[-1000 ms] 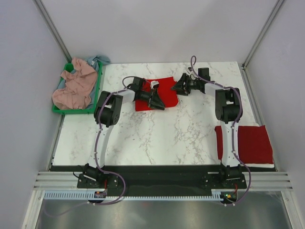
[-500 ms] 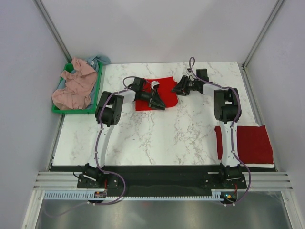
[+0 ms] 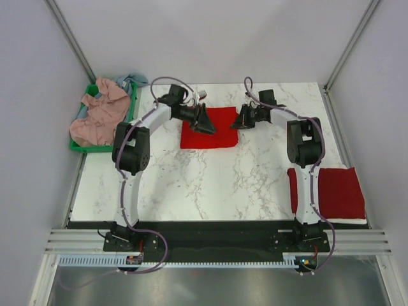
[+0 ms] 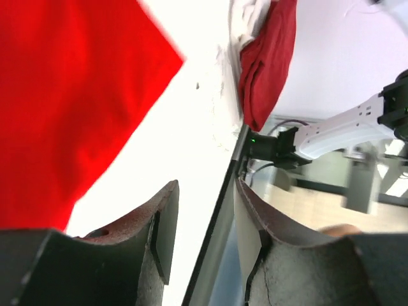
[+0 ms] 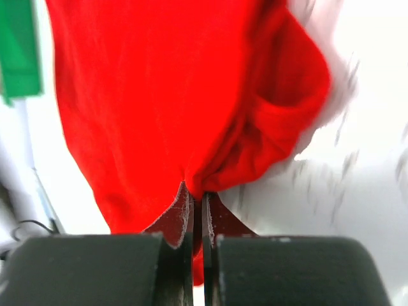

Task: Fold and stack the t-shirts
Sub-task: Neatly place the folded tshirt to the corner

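Note:
A bright red t-shirt point(image 3: 207, 131) lies folded flat at the back middle of the table. My right gripper point(image 3: 235, 123) is at its right edge, shut on a bunched fold of the red fabric point(image 5: 255, 127), with the jaws point(image 5: 197, 199) pressed together on it. My left gripper point(image 3: 208, 126) hovers over the shirt's upper left part. In the left wrist view its fingers point(image 4: 167, 217) stand apart with nothing between them, and the red shirt point(image 4: 64, 95) lies beyond. A stack of darker red folded t-shirts point(image 3: 338, 191) rests at the table's right front.
A green bin point(image 3: 102, 148) at the table's left edge holds a crumpled dusty pink shirt point(image 3: 99, 118) and a grey-blue one point(image 3: 131, 80). Grey walls close in the back and sides. The black table edge point(image 3: 204, 224) runs along the front.
The right gripper has shut on the shirt's right edge. The left arm has swung toward the back, its jaws have widened, and the shirt now lies flatter.

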Available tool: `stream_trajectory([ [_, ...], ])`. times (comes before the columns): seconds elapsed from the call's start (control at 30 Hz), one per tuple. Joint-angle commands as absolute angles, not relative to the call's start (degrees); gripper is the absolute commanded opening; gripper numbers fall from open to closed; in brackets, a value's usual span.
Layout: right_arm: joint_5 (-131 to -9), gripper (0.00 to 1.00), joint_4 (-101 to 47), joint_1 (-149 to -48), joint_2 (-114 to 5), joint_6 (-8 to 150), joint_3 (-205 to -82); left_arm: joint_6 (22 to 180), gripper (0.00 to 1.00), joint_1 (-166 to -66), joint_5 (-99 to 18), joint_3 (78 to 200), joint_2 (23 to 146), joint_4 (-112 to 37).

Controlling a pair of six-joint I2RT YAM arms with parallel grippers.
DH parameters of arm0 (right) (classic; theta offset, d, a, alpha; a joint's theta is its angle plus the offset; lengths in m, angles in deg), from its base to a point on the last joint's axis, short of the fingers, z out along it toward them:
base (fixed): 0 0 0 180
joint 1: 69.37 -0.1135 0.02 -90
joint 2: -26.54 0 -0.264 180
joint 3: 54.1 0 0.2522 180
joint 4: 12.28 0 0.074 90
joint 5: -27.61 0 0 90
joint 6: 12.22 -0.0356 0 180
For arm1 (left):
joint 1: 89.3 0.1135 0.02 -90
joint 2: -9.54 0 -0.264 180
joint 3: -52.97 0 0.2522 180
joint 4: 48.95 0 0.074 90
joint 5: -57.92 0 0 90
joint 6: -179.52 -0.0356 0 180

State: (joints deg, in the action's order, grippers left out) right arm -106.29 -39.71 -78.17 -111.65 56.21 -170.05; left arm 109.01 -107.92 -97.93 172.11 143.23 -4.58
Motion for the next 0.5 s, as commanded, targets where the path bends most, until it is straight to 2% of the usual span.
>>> stream_trajectory([
  [0.0,-102.55,0.0,-50.54,-78.34,-102.25,67.91,-166.4,96.58,0.47,-103.38,-90.19,175.1,131.28,3.82],
  [0.17,-101.15,0.0,-56.61,-77.55,-91.43,75.74,-155.69,91.55,0.48,-100.03,-83.25,172.38,124.33,9.43],
  [0.27,-99.66,0.0,-64.34,-77.37,-85.88,83.63,-152.25,87.33,0.47,-99.06,-81.57,172.37,121.87,14.27],
  [0.47,-96.33,0.0,-73.4,-76.75,-74.9,90.42,-144.43,86.18,0.47,-98.27,-81.04,166.41,115.46,14.82],
])
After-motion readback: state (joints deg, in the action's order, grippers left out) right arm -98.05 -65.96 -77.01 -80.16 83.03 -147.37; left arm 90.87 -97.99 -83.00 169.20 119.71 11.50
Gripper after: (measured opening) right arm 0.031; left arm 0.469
